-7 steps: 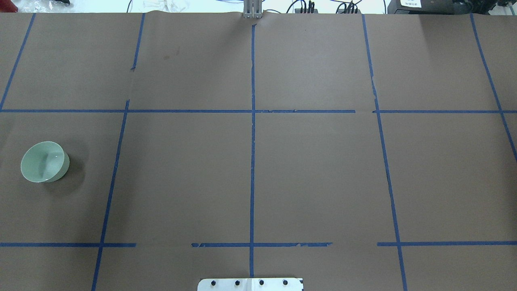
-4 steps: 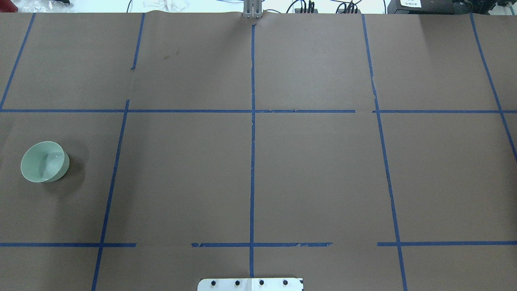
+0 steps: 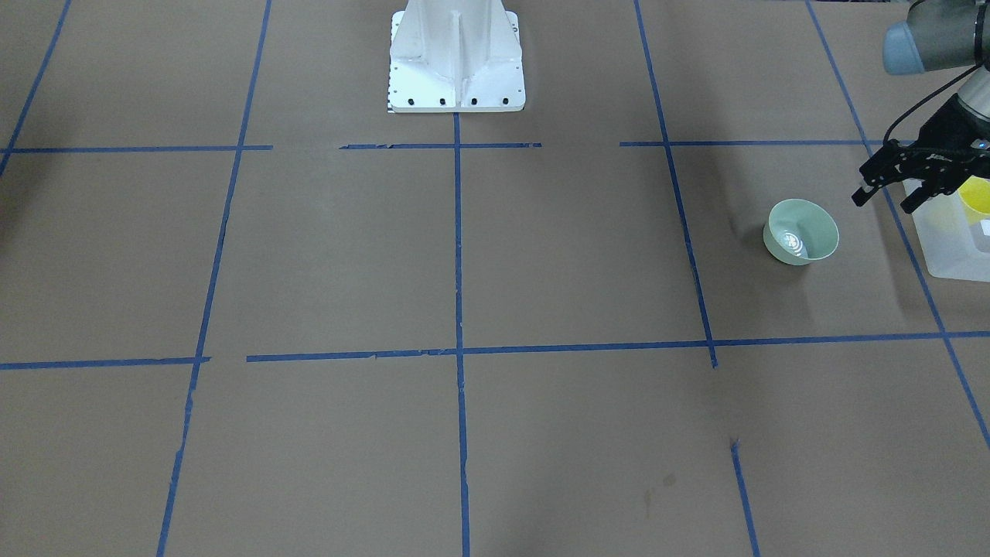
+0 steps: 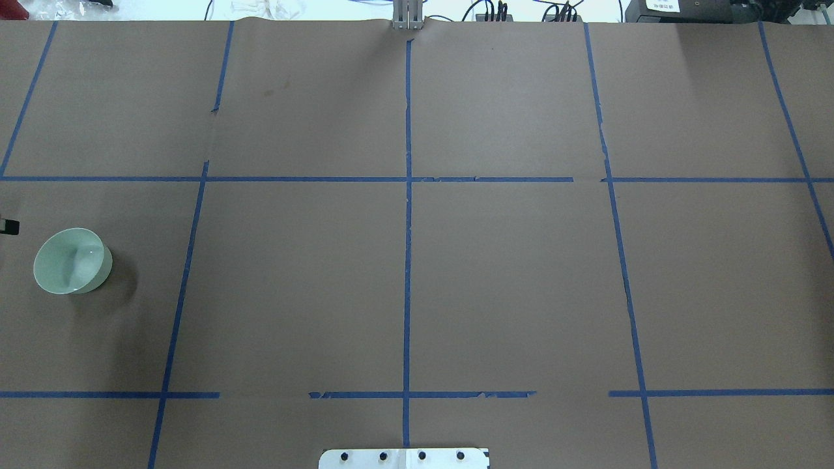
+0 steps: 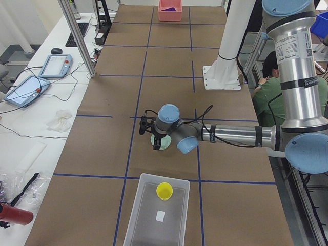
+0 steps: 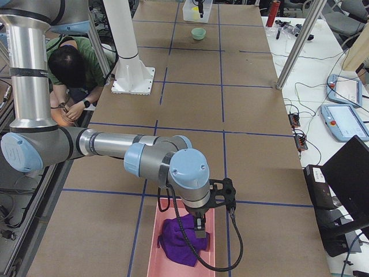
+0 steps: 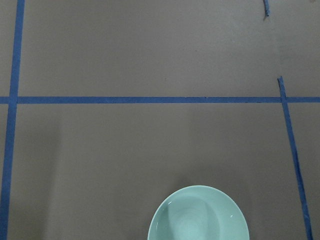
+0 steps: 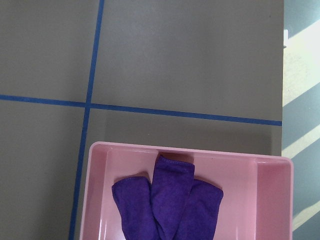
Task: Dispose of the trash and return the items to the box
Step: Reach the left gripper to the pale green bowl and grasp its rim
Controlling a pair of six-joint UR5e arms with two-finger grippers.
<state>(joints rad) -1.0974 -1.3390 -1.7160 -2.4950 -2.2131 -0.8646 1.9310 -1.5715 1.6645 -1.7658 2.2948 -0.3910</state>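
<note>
The pale green bowl point(image 3: 800, 232) stands upright and empty on the brown table; it also shows in the overhead view point(image 4: 70, 260) and the left wrist view point(image 7: 198, 215). The yellow cup point(image 5: 164, 190) stands inside the frosted box point(image 5: 146, 218), which also shows at the front view's right edge point(image 3: 947, 255). My left gripper point(image 3: 885, 197) is open and empty, and hovers between the bowl and the box. My right gripper point(image 6: 199, 231) hangs over a pink bin; it is open.
The pink bin point(image 8: 257, 200) at the table's right end holds a purple cloth point(image 8: 167, 200). The white robot base point(image 3: 456, 70) stands at the table's near middle edge. Blue tape lines cross the brown table. An operator crouches behind the base.
A black fingertip of my left gripper has come into the overhead view at the left edge, just above the bowl. The bowl has not moved.
</note>
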